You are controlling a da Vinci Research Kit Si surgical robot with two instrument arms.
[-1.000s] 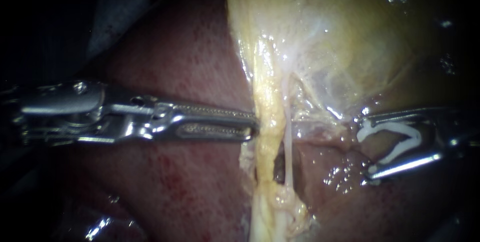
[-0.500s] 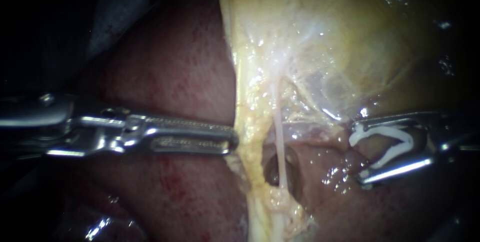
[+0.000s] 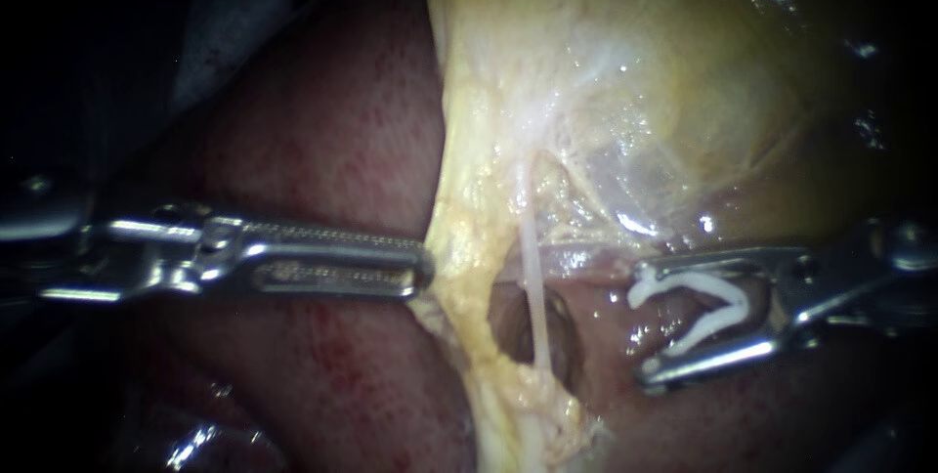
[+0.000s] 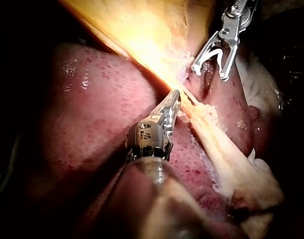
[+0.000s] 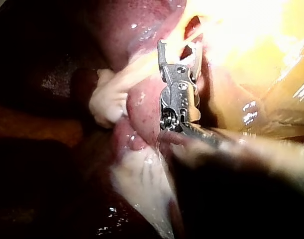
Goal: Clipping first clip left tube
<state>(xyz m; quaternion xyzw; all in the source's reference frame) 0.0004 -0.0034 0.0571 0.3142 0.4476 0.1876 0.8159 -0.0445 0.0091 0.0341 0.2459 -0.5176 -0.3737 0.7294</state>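
The clip (image 3: 674, 282) is white, held between the wide-apart jaws of the right instrument (image 3: 643, 324). It is near the thin pale tube (image 3: 532, 287) but not touching it. The left instrument (image 3: 425, 271) has its jaws squeezed on the edge of the yellow band (image 3: 459, 268).

The left arm's camera shows the liver (image 4: 92, 114) under the left instrument.

The right arm's camera sees the right instrument from behind, and I cannot make out the clip there.

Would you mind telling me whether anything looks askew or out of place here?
The white clip held in the right instrument's jaws looks wavy, not straight-armed; it lies beside the thin tube, not around it.
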